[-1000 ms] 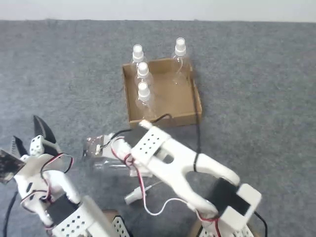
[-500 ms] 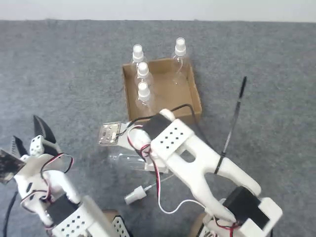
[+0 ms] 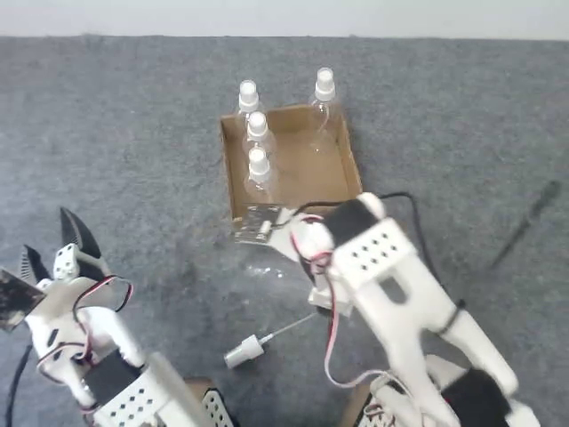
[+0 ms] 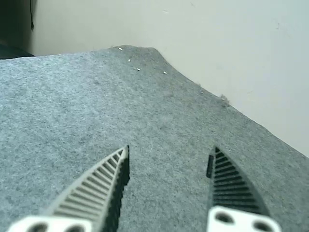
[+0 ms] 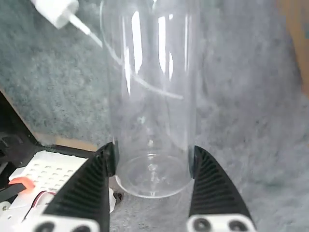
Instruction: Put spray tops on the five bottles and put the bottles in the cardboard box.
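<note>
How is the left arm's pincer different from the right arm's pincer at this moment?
The left pincer is open and empty; the right pincer is shut on the base end of a clear bottle. The left pincer sits over bare carpet, well away from the cardboard box; the right pincer is close to the box's front wall. Both have black ribbed fingers on white mounts.

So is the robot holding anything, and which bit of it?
Yes: the right tool grips the clear bottle near its flat bottom end. The left tool is open, holding nothing.
</note>
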Available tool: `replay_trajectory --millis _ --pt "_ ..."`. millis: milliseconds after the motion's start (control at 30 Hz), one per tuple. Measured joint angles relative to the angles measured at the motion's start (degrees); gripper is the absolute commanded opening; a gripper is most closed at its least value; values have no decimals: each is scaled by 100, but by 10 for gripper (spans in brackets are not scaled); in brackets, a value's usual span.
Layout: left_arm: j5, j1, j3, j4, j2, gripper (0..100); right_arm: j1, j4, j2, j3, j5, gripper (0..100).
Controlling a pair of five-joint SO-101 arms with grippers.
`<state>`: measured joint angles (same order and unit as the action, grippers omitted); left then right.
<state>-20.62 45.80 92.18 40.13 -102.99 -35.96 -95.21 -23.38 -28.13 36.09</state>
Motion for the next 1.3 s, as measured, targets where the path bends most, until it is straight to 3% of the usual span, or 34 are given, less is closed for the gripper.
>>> replay_trajectory --millis 267,567,800,933,1133,1300 --pt "0 0 0 0 0 246 1143 -18 -1073 -677 9 54" --pt "0 0 0 0 0 246 3042 -9 -1354 -1037 545 56" --pt "0 0 0 0 0 246 4431 571 -1354 -1327 659 56" --pt "0 0 0 0 0 246 4615 993 -1354 -1890 659 81" --pt "0 0 0 0 0 246 4642 1319 -1354 -2497 659 249" --pt "0 0 0 0 0 246 4642 1336 -1363 -2505 659 308"
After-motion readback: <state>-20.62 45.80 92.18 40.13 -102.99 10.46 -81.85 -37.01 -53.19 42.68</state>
